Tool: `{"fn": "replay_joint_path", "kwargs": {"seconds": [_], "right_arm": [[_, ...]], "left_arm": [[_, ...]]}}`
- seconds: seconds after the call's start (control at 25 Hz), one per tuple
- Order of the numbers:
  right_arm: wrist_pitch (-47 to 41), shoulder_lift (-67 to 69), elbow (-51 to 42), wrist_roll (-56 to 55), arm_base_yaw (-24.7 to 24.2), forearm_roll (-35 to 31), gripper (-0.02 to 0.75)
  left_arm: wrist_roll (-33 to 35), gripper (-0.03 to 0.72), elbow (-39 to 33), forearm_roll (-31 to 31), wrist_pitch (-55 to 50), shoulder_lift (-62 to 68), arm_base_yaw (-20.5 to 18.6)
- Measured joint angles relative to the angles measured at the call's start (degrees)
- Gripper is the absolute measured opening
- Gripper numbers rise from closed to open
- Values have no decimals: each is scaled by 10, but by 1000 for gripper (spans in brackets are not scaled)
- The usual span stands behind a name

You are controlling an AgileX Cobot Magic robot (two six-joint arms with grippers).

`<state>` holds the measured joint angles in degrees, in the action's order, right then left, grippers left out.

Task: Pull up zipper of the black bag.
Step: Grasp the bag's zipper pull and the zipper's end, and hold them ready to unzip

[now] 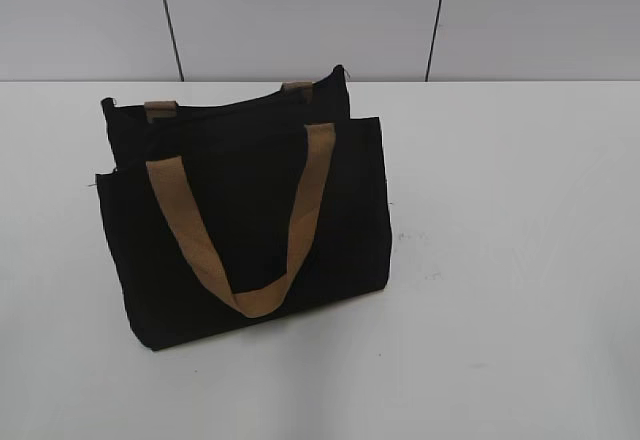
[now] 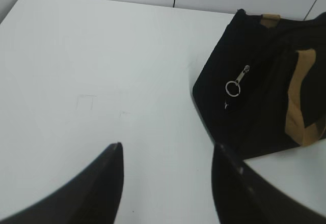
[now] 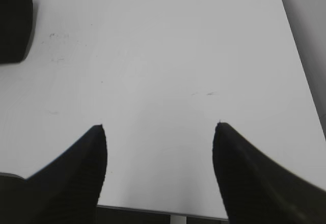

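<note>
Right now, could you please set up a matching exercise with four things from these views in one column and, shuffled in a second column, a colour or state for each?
Things:
1. webbing handle
2. ring pull of the zipper
3. left gripper
4. black bag

Colour or state:
A. open above the bare white table
B. silver, hanging against the bag's end
C. tan, drooping in a loop over the front panel
D. standing upright on the table

Pairs: 1-C, 2-B, 3-A, 4-D
</note>
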<state>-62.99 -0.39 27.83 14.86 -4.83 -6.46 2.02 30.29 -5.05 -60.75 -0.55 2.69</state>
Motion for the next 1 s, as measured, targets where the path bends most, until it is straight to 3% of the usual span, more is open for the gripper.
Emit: {"fn": "replay_joint_path", "kwargs": {"seconds": [0.56,0.84,1.0], "right_arm": [[0,0,0,0,0,0,506],[0,0,0,0,0,0,506],[0,0,0,0,0,0,506]], "left_arm": [[0,418,3,0,15,25,0],[0,418,10,1,240,107,0],[0,418,-24,1,416,177,0]]}}
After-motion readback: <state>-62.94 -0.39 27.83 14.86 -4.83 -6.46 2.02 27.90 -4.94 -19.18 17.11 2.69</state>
